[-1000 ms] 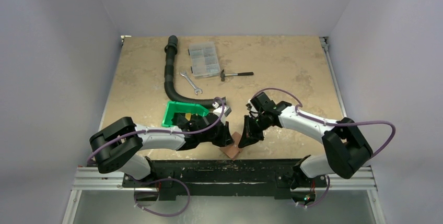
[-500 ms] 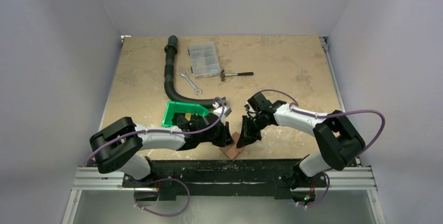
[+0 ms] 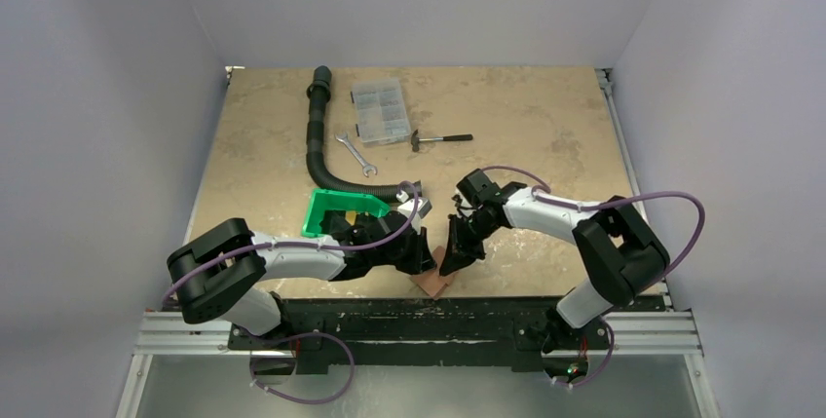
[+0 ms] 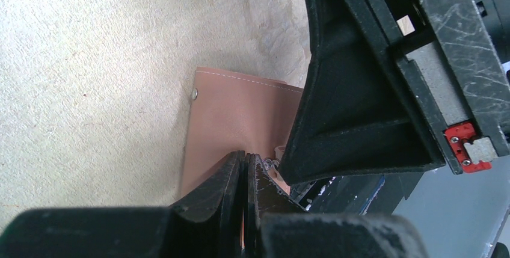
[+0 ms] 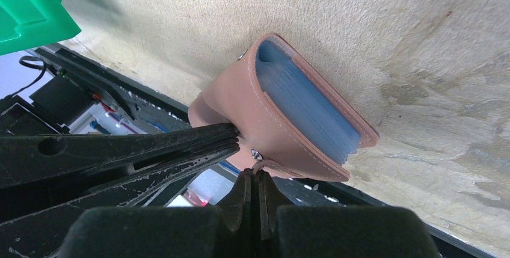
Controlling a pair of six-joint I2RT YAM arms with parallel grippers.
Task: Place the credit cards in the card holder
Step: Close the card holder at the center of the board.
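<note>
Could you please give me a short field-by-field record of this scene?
card holder: at the near edge of the table, between the arms, partly open, blue pockets showing
left gripper: shut on the card holder's flap
right gripper: shut on its clasp strap
green bin: beside the left arm
far side: hose, clear box, wrench, hammer

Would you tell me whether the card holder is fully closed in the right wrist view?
No, the card holder gapes open, showing its blue pockets inside.
</note>
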